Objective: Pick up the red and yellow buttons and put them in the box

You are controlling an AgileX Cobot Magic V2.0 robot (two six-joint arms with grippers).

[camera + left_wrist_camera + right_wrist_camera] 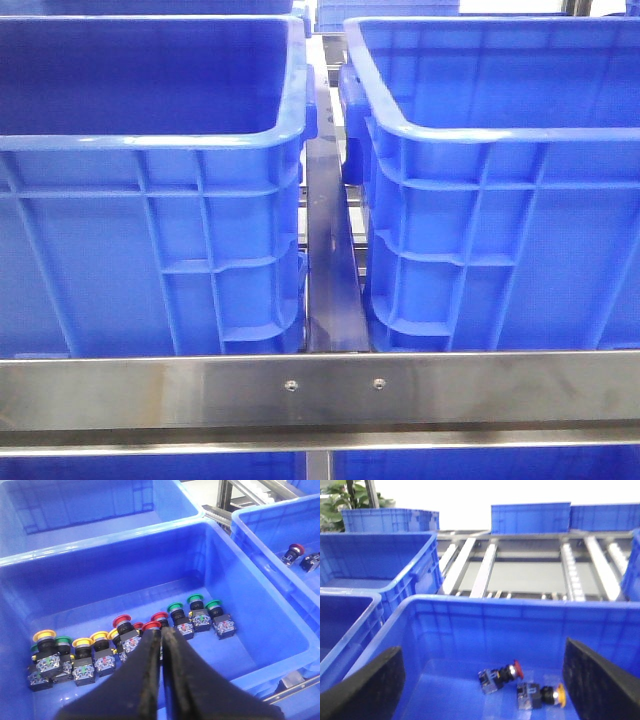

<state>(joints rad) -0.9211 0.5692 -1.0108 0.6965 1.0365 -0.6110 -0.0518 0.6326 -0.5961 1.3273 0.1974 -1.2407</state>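
Two red buttons [152,626] lie just past closed left end effector [162,635].

Red, yellow, green-capped buttons [125,642] in a ragged row, lower left to centre of left wrist frame. Box [450,630]: red button [499,675] and yellow button [540,695] on sides, bottom centre.

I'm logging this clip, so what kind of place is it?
Probably a factory sorting station: blue plastic crates, a roller conveyor, and a batch of industrial push buttons.
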